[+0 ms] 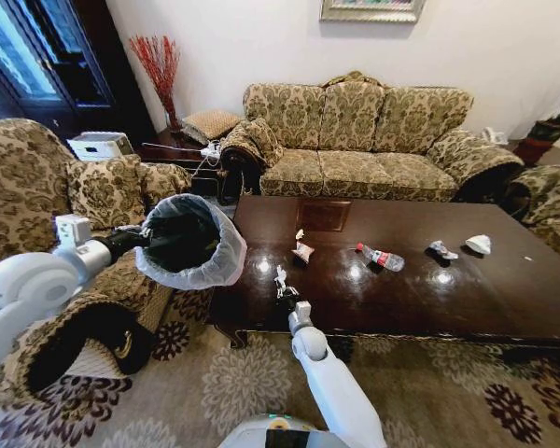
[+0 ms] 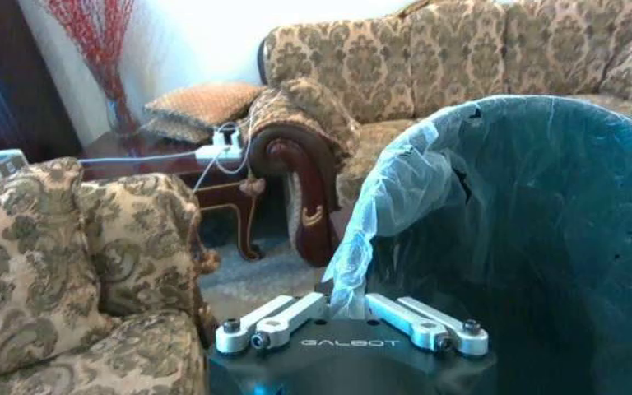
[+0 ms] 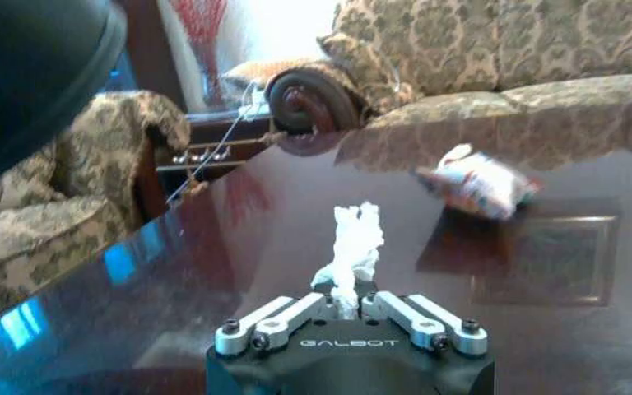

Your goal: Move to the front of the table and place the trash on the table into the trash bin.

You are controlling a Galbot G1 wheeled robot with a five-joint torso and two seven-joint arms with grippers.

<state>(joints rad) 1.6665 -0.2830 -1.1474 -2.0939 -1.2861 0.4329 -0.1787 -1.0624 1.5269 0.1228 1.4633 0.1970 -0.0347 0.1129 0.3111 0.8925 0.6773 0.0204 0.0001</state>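
The right gripper [image 3: 347, 298] pinches 1 white paper wad [image 3: 355, 247] above the table [image 1: 467, 299]; the left gripper [image 2: 349, 317] clamps the trash bin [image 1: 189, 238] rim.

Glossy dark brown tabletop [image 1: 467, 299] with a square inset panel [image 1: 323, 216] toward 11 o'clock. Lying on it, spread from 9 toward 3 o'clock: crumpled wrapper [image 1: 303, 250], clear bottle [image 1: 381, 258], small wad [image 1: 442, 250], white wad [image 1: 479, 244].
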